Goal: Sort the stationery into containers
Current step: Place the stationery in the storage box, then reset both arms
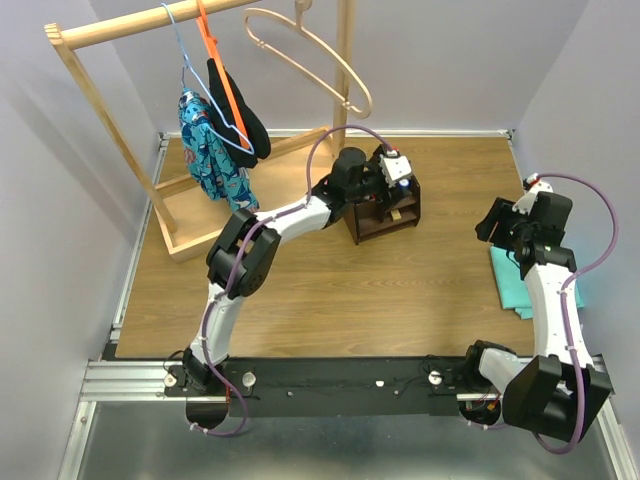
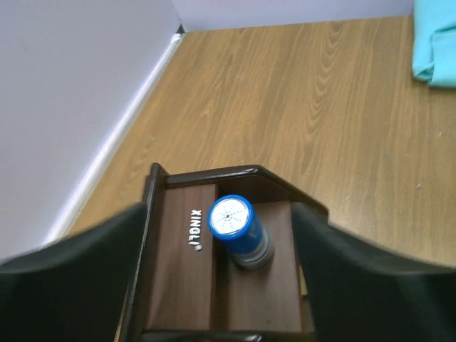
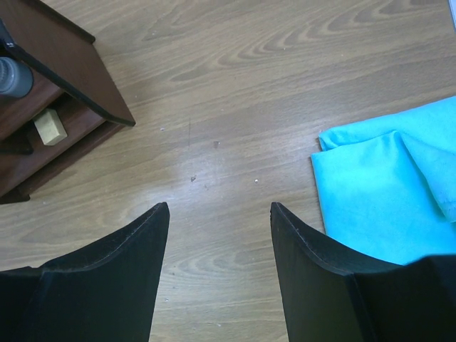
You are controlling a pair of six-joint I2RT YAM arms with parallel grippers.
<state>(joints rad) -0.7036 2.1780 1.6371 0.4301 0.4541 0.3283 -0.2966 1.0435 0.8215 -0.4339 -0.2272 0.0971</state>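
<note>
Left wrist view: the short grey-blue cylinder (image 2: 239, 231) is standing upright in an open-topped compartment of the dark brown organiser (image 2: 206, 174), with its round blue top facing the camera.
Left gripper: the left gripper (image 2: 219, 210) is hovering over that compartment with its jaws standing wide. One finger is sitting on each side of the cylinder, neither is touching it, and nothing is being held.
Right gripper: the right gripper (image 3: 217, 206) is hanging over the table (image 3: 249, 85) with its jaws apart and empty, between the organiser and a teal cloth (image 3: 377, 192).
Other stationery: a tiny tan cube (image 3: 50, 126) is sitting on a lower shelf of the organiser. Markers and highlighters are not showing clearly in any view.
Handling, as judged: the cylinder is looking light, rigid and smooth-sided, so it is likely to slip under a loose pinch or tip if nudged.
Hold point, as judged: a squeeze across the mid-body, below the cap, is looking soundest.
Task standing, as judged: the cylinder and cube are sitting sorted.
</note>
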